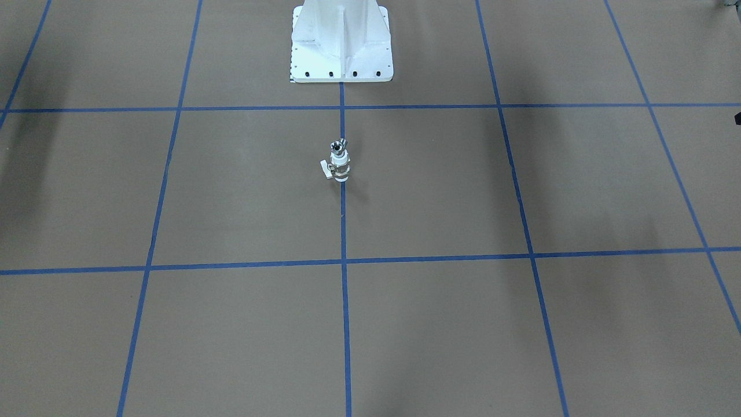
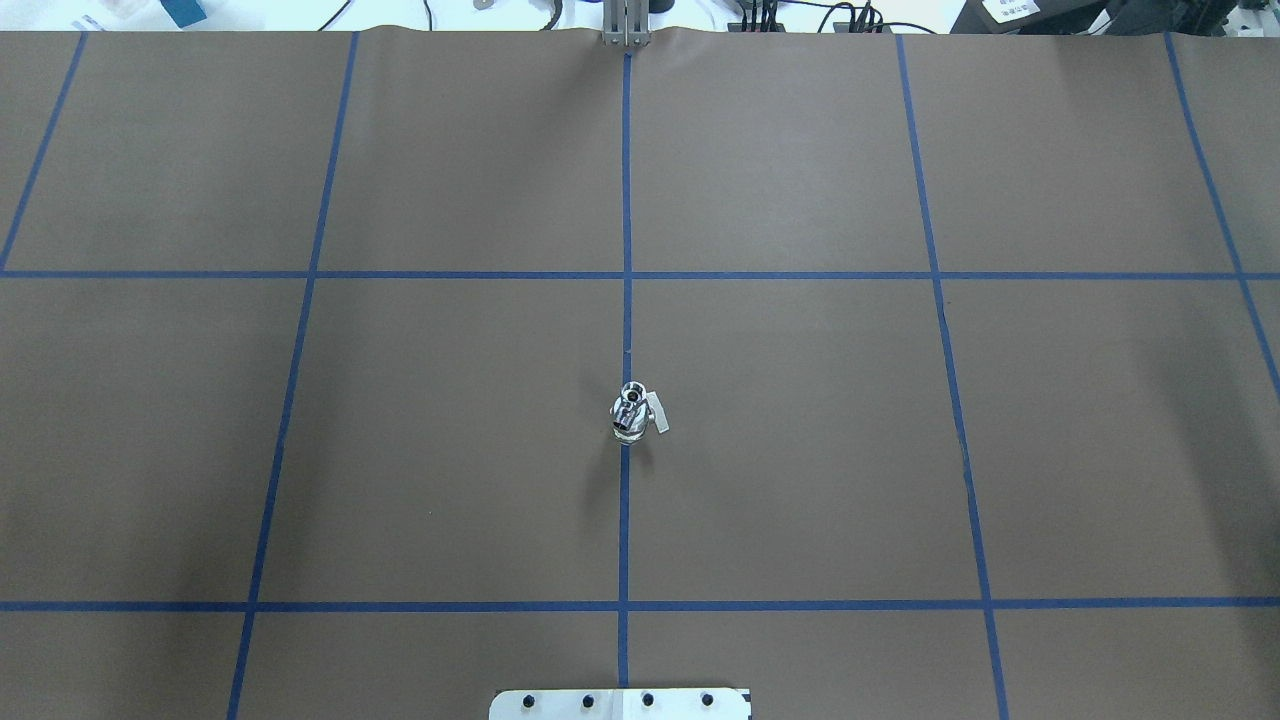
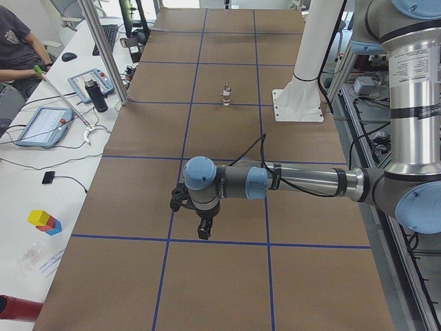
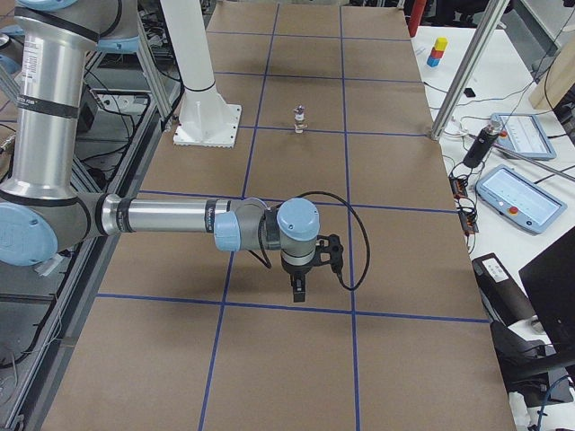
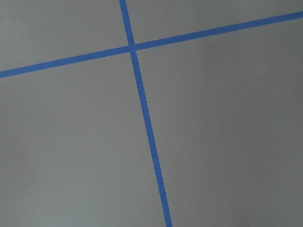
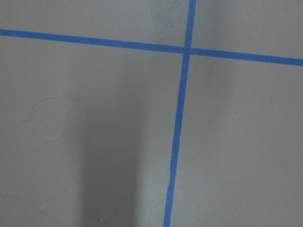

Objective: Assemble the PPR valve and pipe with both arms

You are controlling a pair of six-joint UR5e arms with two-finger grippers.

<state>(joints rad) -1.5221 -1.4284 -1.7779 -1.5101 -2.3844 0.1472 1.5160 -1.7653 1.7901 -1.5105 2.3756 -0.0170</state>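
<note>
- Two parts, PPR valve point(image 1: 340, 168) and pipe point(image 1: 337, 145): stood stacked upright, pipe on top, midway between the desk's point(image 1: 173, 347) left and right edges, on a blue tape line point(image 1: 344, 220).
- Left claw point(image 3: 204, 233): hung pointing down near the left edge, well apart from the stack; could not tell how far open.
- Right claw point(image 4: 298, 292): hung likewise near the right edge; opening equally impossible to tell.

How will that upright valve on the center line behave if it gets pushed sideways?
The PPR valve stands tall on one narrow end, the pipe on top, so it would probably tip rather than slide. Lying down, its round body might roll until the side handle catches. It looks rigid, plastic and metal.
</note>
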